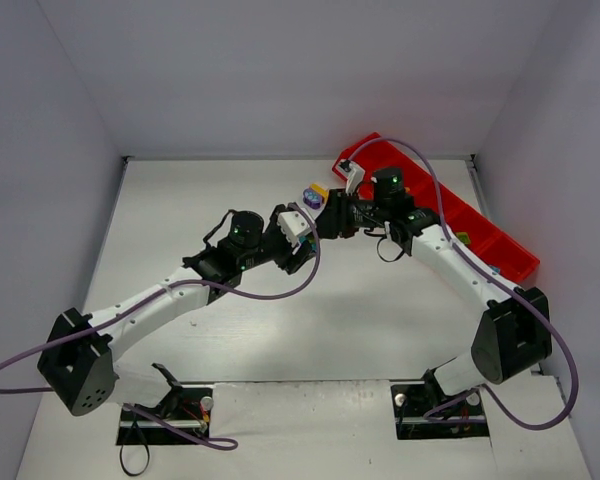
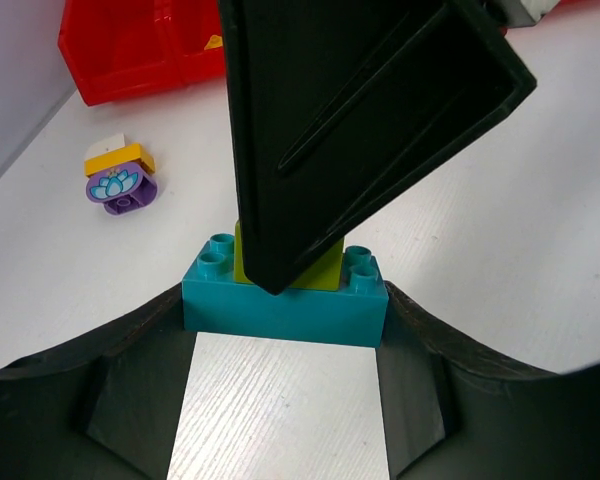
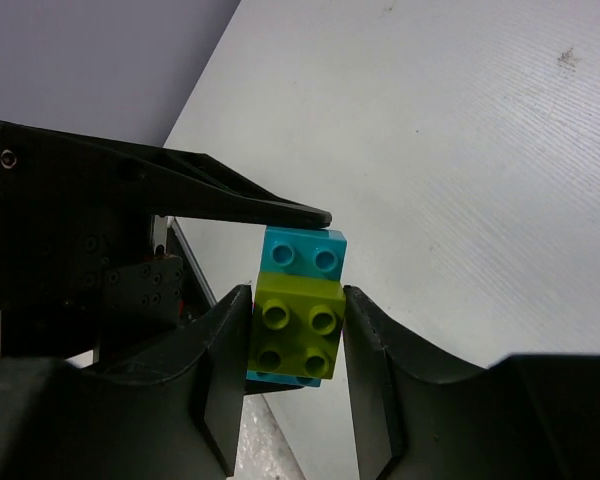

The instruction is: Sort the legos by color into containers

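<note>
A lime green lego [image 3: 298, 335] sits stacked on a cyan lego [image 2: 285, 305], held above the table between both arms. My left gripper [image 2: 286, 335] is shut on the ends of the cyan lego. My right gripper [image 3: 298, 312] comes from the opposite side, and its fingers [image 2: 360, 120] press on the two sides of the lime lego. In the top view the two grippers meet near the table's middle [image 1: 315, 225]. The red containers tray [image 1: 500, 250] lies along the back right edge.
A small stack of purple, yellow and white legos [image 2: 120, 175] lies on the table near the tray's far end [image 2: 130, 50]. A green lego [image 1: 463, 238] lies in one compartment. Grey walls close in the table on three sides.
</note>
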